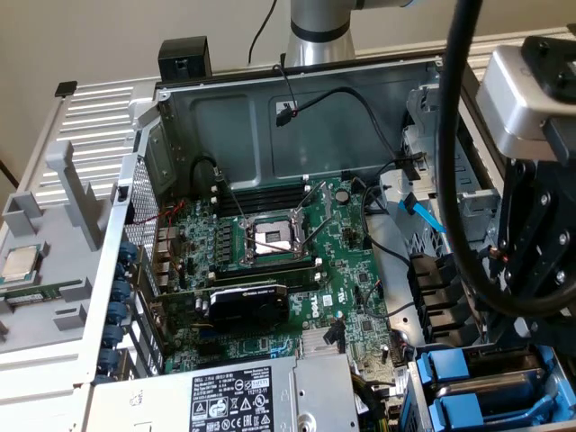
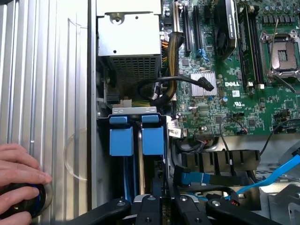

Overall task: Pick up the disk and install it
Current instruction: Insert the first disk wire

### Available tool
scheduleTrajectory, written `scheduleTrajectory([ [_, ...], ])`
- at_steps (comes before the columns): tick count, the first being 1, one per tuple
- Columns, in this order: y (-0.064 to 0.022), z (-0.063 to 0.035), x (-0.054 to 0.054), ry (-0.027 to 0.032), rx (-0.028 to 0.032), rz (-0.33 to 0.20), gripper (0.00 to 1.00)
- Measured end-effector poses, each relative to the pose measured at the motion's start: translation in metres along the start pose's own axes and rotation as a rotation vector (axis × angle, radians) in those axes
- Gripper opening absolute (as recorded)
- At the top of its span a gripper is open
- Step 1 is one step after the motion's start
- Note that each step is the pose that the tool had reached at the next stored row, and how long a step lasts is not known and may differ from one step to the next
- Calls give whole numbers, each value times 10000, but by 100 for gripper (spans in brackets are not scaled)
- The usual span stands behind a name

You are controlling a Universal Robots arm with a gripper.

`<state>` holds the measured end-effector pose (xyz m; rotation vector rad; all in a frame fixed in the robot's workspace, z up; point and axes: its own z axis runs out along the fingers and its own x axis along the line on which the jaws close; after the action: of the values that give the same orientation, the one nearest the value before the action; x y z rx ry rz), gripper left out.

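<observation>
Exterior: the disk in its bright blue plastic carrier (image 1: 454,369) sits in the drive cage at 5 o'clock of the open grey steel case (image 1: 270,99). The black gripper (image 1: 526,310) is just above it, at 4 o'clock.

Wrist: the gripper (image 2: 164,206) is drawn nearly closed at the end of the disk (image 2: 153,140); can't tell if it's actually gripping. Likely dense, rigid, shock-sensitive, so hold it by the carrier edges. Green motherboard (image 2: 225,101) reads "DELL".
</observation>
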<state>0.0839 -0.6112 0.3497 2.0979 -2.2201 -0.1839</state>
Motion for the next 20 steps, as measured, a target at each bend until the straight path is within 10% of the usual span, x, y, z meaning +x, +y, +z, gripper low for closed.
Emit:
scheduleTrajectory([
  [8, 10, 4, -75, 306, 89, 28, 17],
  [14, 25, 5, -48, 132, 95, 3, 17],
  [20, 24, 4, 1, 124, 121, 1, 17],
])
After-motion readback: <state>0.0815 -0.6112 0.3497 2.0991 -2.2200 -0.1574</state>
